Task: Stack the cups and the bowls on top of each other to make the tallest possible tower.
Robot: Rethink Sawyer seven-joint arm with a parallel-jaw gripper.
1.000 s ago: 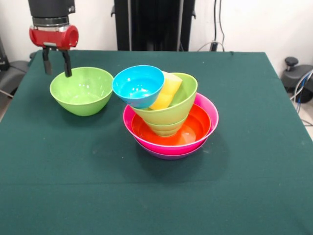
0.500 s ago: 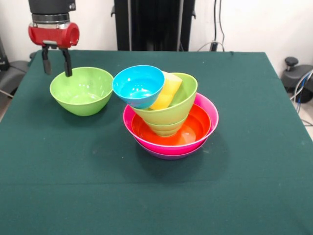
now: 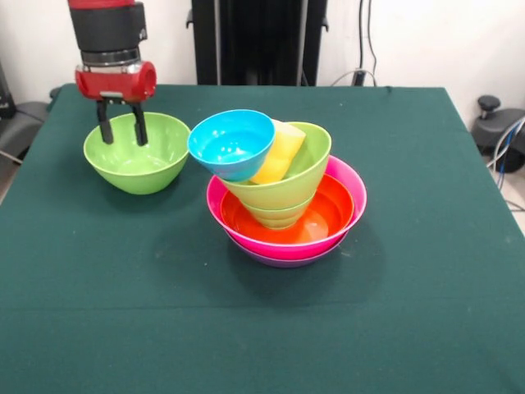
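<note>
The tower [image 3: 285, 201] stands mid-table: a purple bowl [image 3: 283, 258] lowest, then a hot pink bowl [image 3: 349, 185], an orange bowl [image 3: 328, 209] and nested lime green bowls [image 3: 287, 193]. A yellow cup [image 3: 279, 153] leans in the top green bowl, and a sky blue bowl [image 3: 232, 144] rests tilted against it. A separate large lime green bowl [image 3: 137, 153] stands to the left. My gripper [image 3: 121, 131] is open, its fingers hanging over that bowl's mouth, empty. The red and orange cups are out of view.
The green cloth-covered table [image 3: 262, 328] has open cloth in front and to the right. The robot's black pedestal [image 3: 258, 41] stands behind the far edge. Cables and gear [image 3: 500, 139] lie past the right edge.
My gripper has moved right and down, from beside the left rim of the separate green bowl to over its inside. The bowls have not moved.
</note>
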